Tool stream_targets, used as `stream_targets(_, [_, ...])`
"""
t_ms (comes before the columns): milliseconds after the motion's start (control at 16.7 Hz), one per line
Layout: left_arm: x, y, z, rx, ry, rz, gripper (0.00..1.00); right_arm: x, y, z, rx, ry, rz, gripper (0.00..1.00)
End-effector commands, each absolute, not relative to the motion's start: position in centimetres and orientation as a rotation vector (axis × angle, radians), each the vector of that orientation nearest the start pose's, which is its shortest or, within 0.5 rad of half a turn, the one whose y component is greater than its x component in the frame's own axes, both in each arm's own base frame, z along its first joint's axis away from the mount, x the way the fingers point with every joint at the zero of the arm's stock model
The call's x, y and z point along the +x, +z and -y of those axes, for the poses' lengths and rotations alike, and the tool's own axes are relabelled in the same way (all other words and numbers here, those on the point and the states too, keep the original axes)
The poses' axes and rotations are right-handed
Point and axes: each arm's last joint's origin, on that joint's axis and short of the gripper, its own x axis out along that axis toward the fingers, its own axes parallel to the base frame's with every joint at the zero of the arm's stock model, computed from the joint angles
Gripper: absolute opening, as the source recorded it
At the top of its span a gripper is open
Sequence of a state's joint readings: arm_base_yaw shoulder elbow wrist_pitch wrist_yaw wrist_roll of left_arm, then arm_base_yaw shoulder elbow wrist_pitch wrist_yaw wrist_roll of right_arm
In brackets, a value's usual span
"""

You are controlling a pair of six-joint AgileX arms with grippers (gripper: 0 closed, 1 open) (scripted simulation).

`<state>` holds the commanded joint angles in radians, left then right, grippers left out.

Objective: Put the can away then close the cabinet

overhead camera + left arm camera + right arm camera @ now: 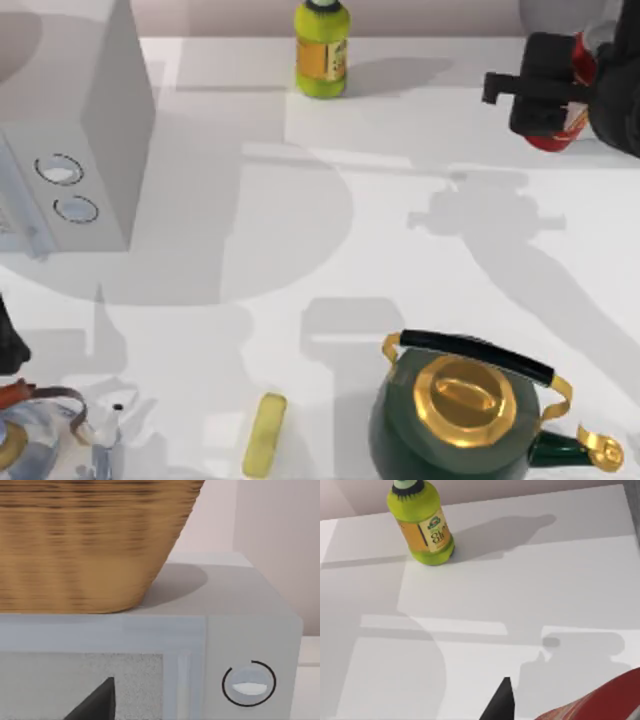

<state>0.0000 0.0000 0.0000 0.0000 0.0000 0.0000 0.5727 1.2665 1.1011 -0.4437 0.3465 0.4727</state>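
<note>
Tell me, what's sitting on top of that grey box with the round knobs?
A woven basket stands on the box, seen in the left wrist view. Its inside cannot be seen from this angle.

bottle [421, 524]: upright, far end of table [530, 580]
can [600, 702]: red, close to camera, beside dark fingertip [501, 702]

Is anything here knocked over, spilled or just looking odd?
Nothing is spilled or broken. The one odd thing is the red can at the table's far right: it leans instead of standing upright, with the right gripper around it. The bottle and green kettle stand upright.
</note>
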Motion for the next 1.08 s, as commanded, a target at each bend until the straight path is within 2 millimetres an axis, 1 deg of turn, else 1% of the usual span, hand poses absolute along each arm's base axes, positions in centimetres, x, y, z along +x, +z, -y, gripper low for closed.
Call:
stream_targets(60, [10.6, 16.0, 0.1, 0.000, 0.000, 0.000, 1.00, 22.3, 31.6, -12.2, 0.192, 0.100, -0.534, 0.00])
stream_targets(180, [10.6, 16.0, 0.1, 0.000, 0.000, 0.000, 1.00, 19.1, 30.8, -8.4, 0.200, 0.109, -0.435, 0.00])
stream_targets(300, [10.6, 16.0, 0.1, 0.000, 0.000, 0.000, 1.00, 16.0, 28.9, -5.4, 0.188, 0.108, -0.334, 0.00])
stream_targets(420, [10.6, 16.0, 0.1, 0.000, 0.000, 0.000, 1.00, 13.6, 26.2, -3.3, 0.160, 0.096, -0.241, 0.00])
stream_targets(480, [10.6, 16.0, 0.1, 0.000, 0.000, 0.000, 1.00, 12.7, 24.6, -2.6, 0.142, 0.087, -0.200, 0.00])
stream_targets(600, [10.6, 16.0, 0.1, 0.000, 0.000, 0.000, 1.00, 11.5, 21.5, -1.4, 0.100, 0.064, -0.130, 0.00])
stream_targets(780, [10.6, 16.0, 0.1, 0.000, 0.000, 0.000, 1.00, 10.7, 17.8, -0.4, 0.040, 0.028, -0.050, 0.00])
stream_targets(900, [10.6, 16.0, 0.1, 0.000, 0.000, 0.000, 1.00, 10.6, 16.5, 0.0, 0.012, 0.009, -0.015, 0.00])
stream_targets(1080, [10.6, 16.0, 0.1, 0.000, 0.000, 0.000, 1.00, 10.6, 16.0, 0.1, 0.000, 0.000, 0.000, 0.00])
